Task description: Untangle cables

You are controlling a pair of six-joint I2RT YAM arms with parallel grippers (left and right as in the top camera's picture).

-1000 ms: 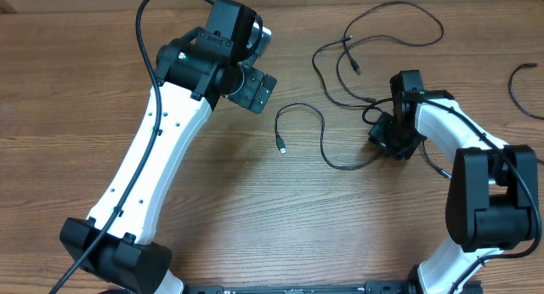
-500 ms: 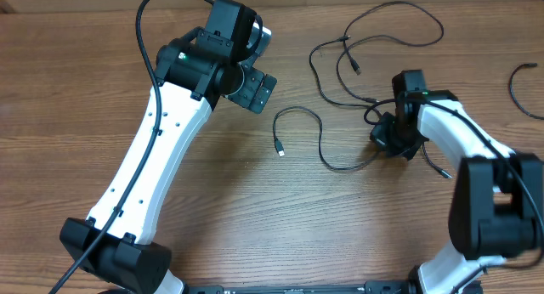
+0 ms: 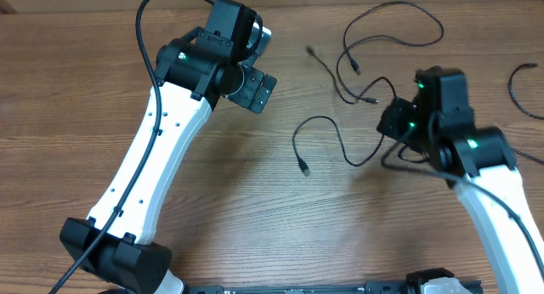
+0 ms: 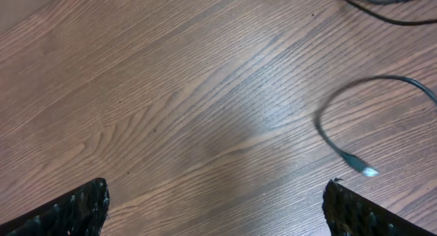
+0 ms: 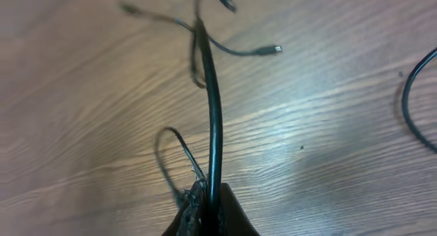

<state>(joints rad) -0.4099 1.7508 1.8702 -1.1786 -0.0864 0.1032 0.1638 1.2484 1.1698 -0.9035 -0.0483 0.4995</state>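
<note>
Overhead, the right gripper (image 3: 393, 122) was clamped tight on the thin black cables (image 3: 316, 118). They sprawled over the wooden table (image 3: 255, 226) left of it and above it. The left gripper (image 3: 255, 88) hovered apart from them, jaws spread wide and holding nothing.

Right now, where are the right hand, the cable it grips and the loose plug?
right hand (image 5: 207, 200), right wrist view, midway between its fingertips.
cable (image 5: 216, 120), right wrist view, middle of the taut stretch.
plug (image 4: 363, 170), left wrist view, its light tip.
</note>
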